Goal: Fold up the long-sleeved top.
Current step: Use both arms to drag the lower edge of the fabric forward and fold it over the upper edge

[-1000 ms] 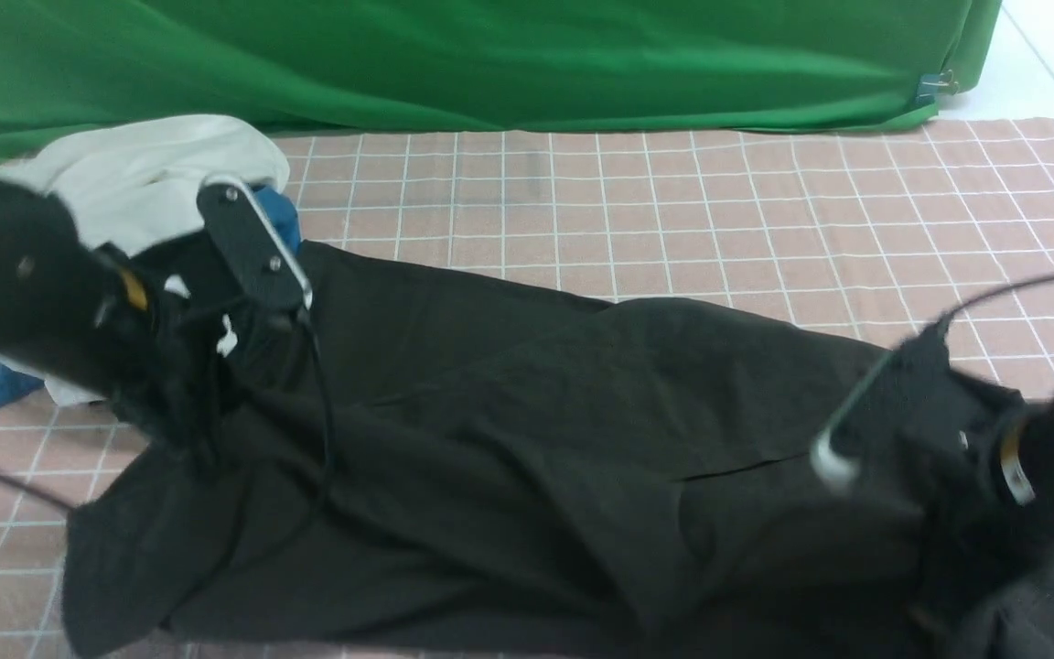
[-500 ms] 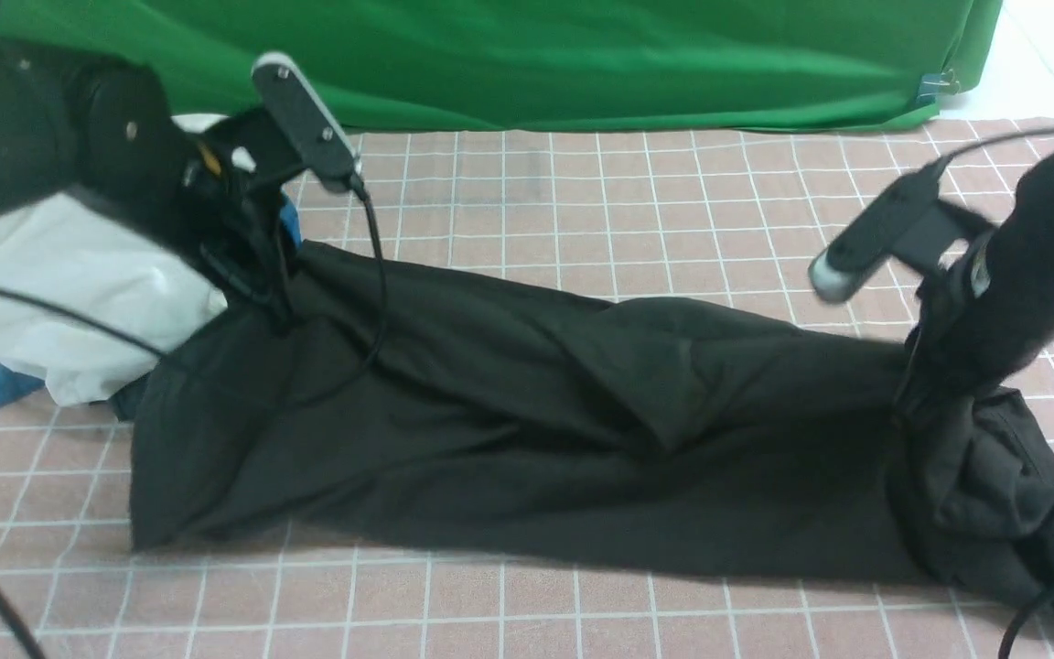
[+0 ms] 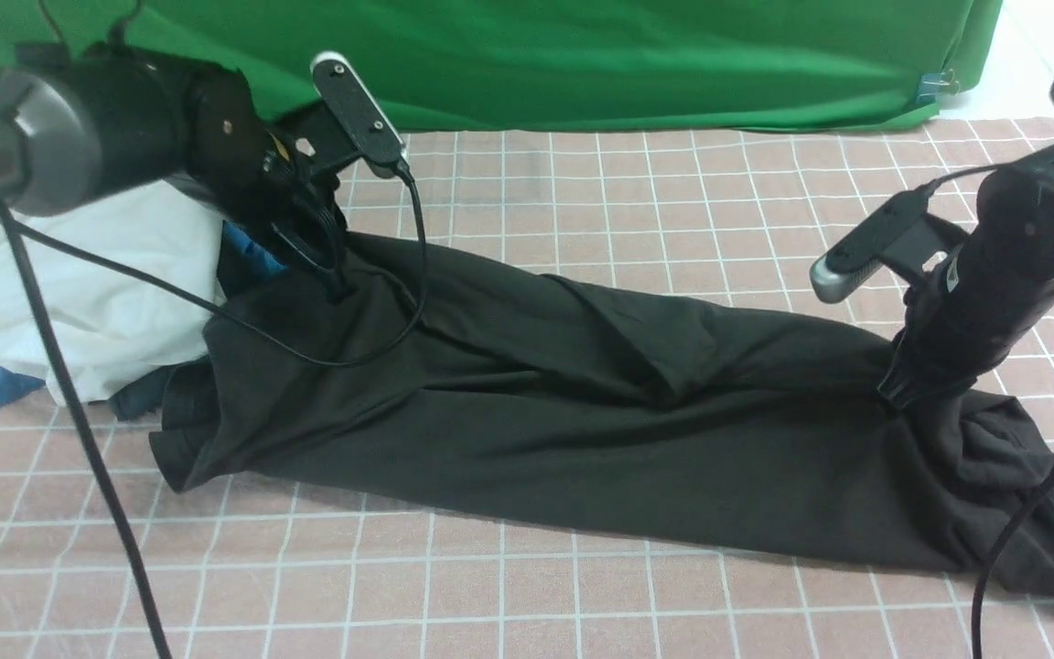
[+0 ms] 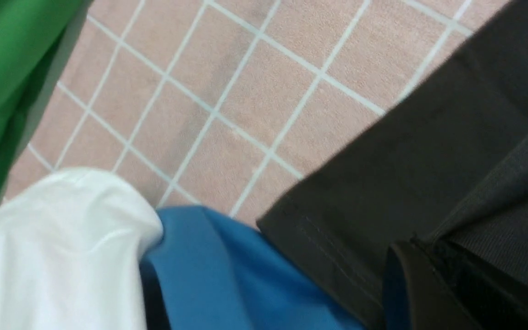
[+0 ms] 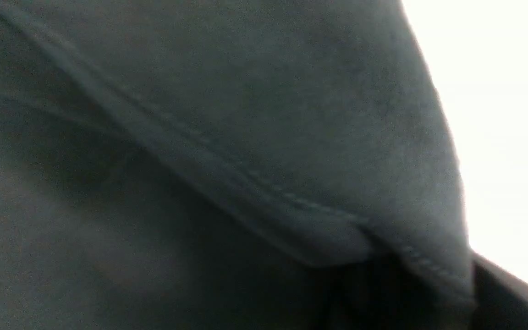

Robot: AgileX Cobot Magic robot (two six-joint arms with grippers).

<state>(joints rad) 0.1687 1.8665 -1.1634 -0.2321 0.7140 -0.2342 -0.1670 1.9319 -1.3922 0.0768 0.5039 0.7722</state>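
Two tools meet the long-sleeved top (image 3: 582,403), which lies stretched across the table (image 3: 628,201). The left tool (image 3: 333,279) is closed on its far-left corner; the right tool (image 3: 902,394) is buried in its right end, grip indeterminable. Both ends should probably be set down level and taut. A white garment (image 3: 115,275) and a blue cloth (image 4: 227,275) crowd the left corner, and a cable (image 3: 307,352) crosses the top.

We see the very dark, soft knit long-sleeved top (image 5: 190,101) close against our lens; a thick stitched hem (image 5: 255,206) runs diagonally across it, and a washed-out white area (image 5: 511,114) lies beyond its edge.
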